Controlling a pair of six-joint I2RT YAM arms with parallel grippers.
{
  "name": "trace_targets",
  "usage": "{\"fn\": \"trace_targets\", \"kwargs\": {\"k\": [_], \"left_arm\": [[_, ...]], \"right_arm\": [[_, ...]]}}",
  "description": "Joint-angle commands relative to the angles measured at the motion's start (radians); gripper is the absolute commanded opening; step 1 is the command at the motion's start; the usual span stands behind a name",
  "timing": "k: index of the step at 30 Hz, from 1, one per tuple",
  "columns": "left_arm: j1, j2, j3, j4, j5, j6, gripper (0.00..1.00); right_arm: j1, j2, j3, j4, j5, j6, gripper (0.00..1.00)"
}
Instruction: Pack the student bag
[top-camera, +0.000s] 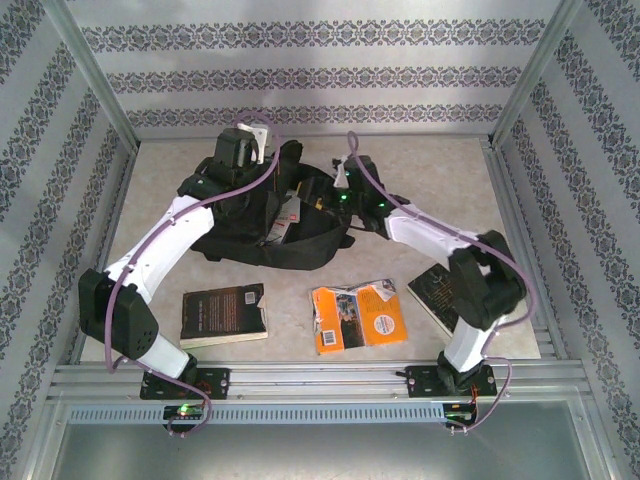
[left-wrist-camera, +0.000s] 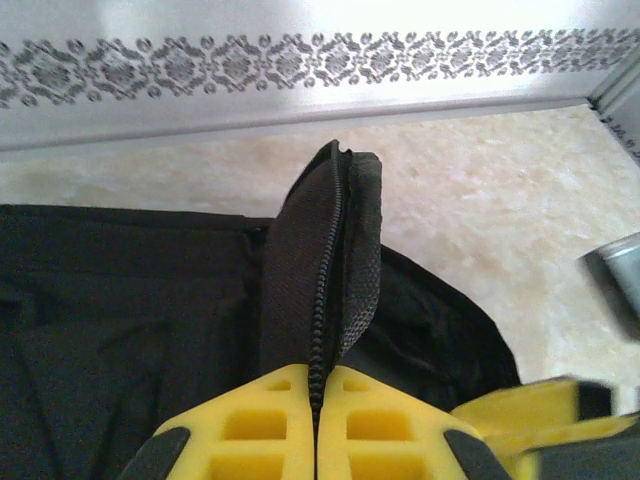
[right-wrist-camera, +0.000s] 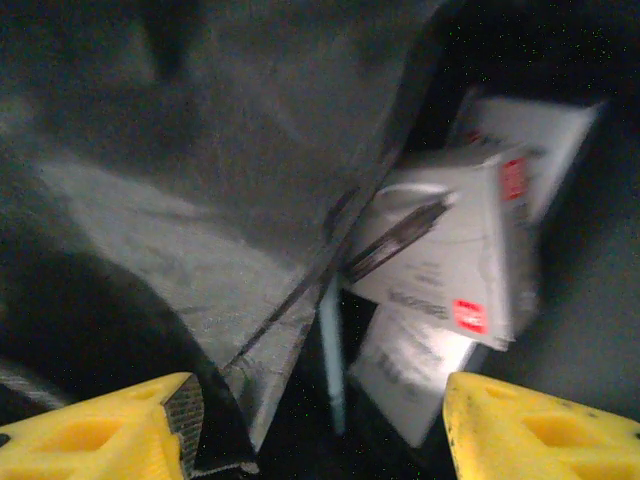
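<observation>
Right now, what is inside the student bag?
Inside the student bag, white packets with red labels and a thin pen-like thing show. The bag's dark flap covers the left part, so anything there is hidden.

Looking down at the pale marbled table (top-camera: 430, 175), bearing the black student bag (top-camera: 300, 252) toward the back middle. Nearer the front, lying flat and well apart: a dark-covered book (top-camera: 222, 312) left, an orange book (top-camera: 360, 316) centre, a second dark book (top-camera: 432, 290) right, partly covered.
</observation>
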Motion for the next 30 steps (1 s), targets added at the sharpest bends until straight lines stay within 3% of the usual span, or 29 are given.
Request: {"fn": "trace_targets", "kwargs": {"k": [1,3,4,6,7,10,12,13,16,18,20,23,26,30], "left_arm": [[0.007,0.005,-0.049,0.032,0.092,-0.078,0.0],[-0.002,0.017,-0.083,0.05,0.12,-0.104,0.0],[-0.008,0.023,-0.095,0.056,0.134,-0.113,0.0],[-0.024,0.046,-0.113,0.066,0.17,-0.136,0.0],[-0.033,0.055,-0.12,0.075,0.181,-0.146,0.0],[-0.063,0.083,-0.135,0.11,0.203,-0.169,0.01],[-0.078,0.1,-0.13,0.119,0.224,-0.18,0.05],[-0.084,0.105,-0.124,0.111,0.233,-0.183,0.09],[-0.136,0.075,-0.076,0.057,0.19,-0.126,0.41],[-0.184,0.056,-0.013,-0.016,0.098,-0.032,0.57],[-0.215,0.055,0.03,-0.061,0.048,0.025,0.67],[-0.235,0.054,-0.006,-0.036,0.053,0.038,0.74],[-0.237,0.044,-0.062,0.005,0.086,0.02,0.78],[-0.247,0.002,-0.073,0.024,0.101,0.006,0.81]], "right_arm": [[0.0,-0.149,-0.003,-0.302,0.279,-0.224,0.66],[0.044,-0.234,-0.018,-0.42,0.515,-0.333,0.7],[0.061,-0.272,-0.035,-0.434,0.574,-0.365,0.72],[0.074,-0.366,-0.113,-0.408,0.615,-0.394,0.94],[0.071,-0.408,-0.157,-0.384,0.617,-0.373,0.98],[-0.018,-0.5,-0.281,-0.29,0.426,-0.294,0.98],[-0.081,-0.512,-0.299,-0.331,0.329,-0.26,0.98],[-0.092,-0.521,-0.305,-0.355,0.307,-0.267,0.98],[-0.093,-0.553,-0.322,-0.471,0.385,-0.256,0.98],[-0.101,-0.575,-0.328,-0.574,0.5,-0.206,0.98],[-0.132,-0.597,-0.35,-0.664,0.615,-0.121,0.98],[-0.24,-0.609,-0.396,-0.779,0.712,0.016,0.98],[-0.363,-0.574,-0.437,-0.839,0.664,0.063,0.97],[-0.452,-0.516,-0.487,-0.864,0.586,0.07,0.98]]}}
